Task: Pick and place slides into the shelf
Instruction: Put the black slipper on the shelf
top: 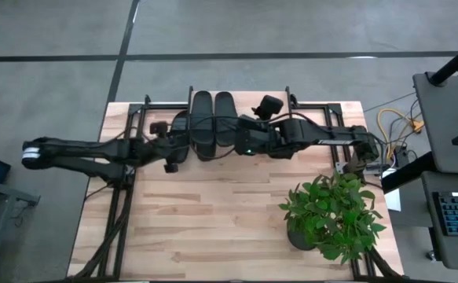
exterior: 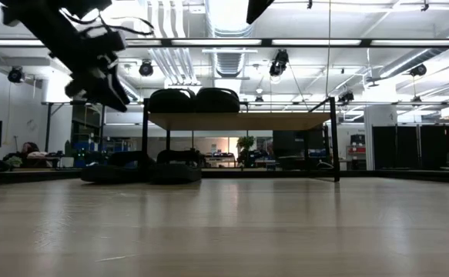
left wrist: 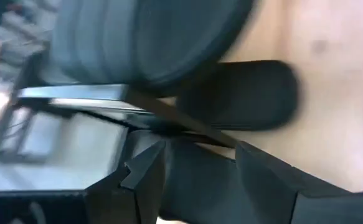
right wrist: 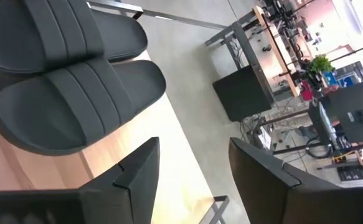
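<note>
Open and empty, the left gripper (left wrist: 197, 171) hovers over a lower slide (left wrist: 237, 93); the right gripper (right wrist: 190, 168) gapes empty above 2 shelved slides (right wrist: 69, 106). Likely light, flexible foam: pinch the wide strap.

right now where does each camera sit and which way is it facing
High: overhead, straight down on table, both arms, plant.
Low: tabletop height, facing the shelf; left gripper shows.
Left wrist: past open fingers at a slide under the shelf.
Right wrist: past open fingers at two slides on the shelf top.
High and low both show that pair.
</note>
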Available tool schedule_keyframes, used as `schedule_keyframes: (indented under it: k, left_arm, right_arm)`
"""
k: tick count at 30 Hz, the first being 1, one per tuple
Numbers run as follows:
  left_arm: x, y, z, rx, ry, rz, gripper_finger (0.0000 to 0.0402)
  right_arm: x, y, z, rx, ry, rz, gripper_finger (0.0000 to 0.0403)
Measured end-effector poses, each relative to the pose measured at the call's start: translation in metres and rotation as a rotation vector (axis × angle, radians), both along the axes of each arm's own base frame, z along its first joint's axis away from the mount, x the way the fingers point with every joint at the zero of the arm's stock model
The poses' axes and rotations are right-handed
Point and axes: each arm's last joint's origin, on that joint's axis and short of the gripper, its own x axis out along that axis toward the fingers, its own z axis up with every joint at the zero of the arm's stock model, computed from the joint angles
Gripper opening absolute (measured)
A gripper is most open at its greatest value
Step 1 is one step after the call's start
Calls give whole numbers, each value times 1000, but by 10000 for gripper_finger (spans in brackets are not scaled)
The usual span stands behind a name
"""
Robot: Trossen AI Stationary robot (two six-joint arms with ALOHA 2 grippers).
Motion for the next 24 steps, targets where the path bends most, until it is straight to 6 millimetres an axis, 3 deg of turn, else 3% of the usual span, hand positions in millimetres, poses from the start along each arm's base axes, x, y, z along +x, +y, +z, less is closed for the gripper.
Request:
schedule_keyframes:
  k: [10,24]
  left_arm:
    - [13,7,-37,179,200,172,177]
    - [3,33,-43,176,136,99,177]
  right_arm:
    - [0,0,-4,-1,22,0,180]
    - [-1,0,-7,-4,43,1,173]
